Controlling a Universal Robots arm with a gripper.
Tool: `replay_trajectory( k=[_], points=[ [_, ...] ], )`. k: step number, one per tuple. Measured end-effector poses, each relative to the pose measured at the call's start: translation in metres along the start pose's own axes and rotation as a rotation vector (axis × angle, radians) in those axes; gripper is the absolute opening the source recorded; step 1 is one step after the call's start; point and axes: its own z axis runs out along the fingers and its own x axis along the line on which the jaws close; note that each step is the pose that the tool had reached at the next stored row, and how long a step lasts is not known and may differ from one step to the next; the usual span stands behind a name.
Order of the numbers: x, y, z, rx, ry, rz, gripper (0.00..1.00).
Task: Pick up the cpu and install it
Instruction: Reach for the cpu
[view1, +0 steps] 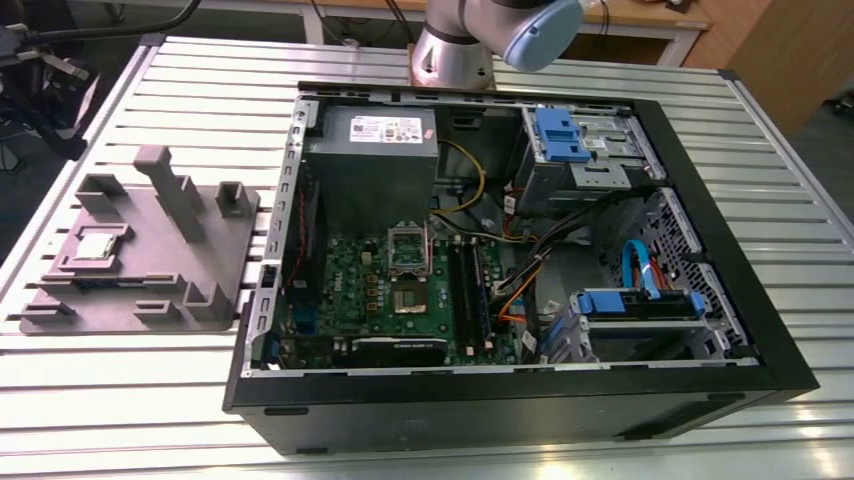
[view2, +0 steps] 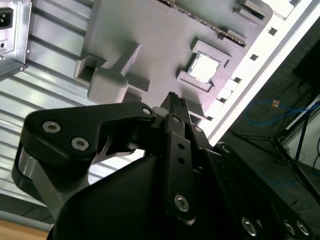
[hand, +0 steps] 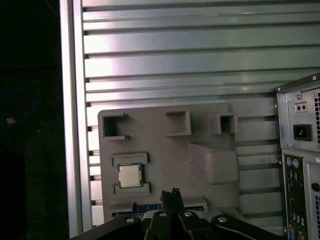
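The cpu (hand: 130, 176) is a small silver-grey square lying flat in a recess of the grey plastic tray (hand: 165, 145). In the second wrist view the cpu (view2: 204, 67) lies beyond the tips of my gripper (view2: 176, 100), well below them. My gripper (hand: 172, 193) hangs high over the tray's edge, to one side of the chip, with its fingertips together and nothing between them. In the exterior view the cpu (view1: 98, 244) rests on the tray (view1: 134, 295) at that view's left. The dark square socket (view1: 407, 299) sits on the green board inside the open computer case (view1: 507, 390).
The tray carries several raised blocks (view1: 174, 195) around the chip. The case's rear panel (hand: 300, 150) stands close beside the tray. Cables, blue drive bays (view1: 574, 140) and a power supply (view1: 371, 160) crowd the case. The slatted metal table (view1: 134, 400) ends near the tray.
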Motion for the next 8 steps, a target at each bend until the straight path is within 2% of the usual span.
replay_trajectory(
  k=[8],
  points=[
    [0.0062, -0.0077, 0.0062, 0.0000, -0.0001, 0.000, 0.10]
  ],
)
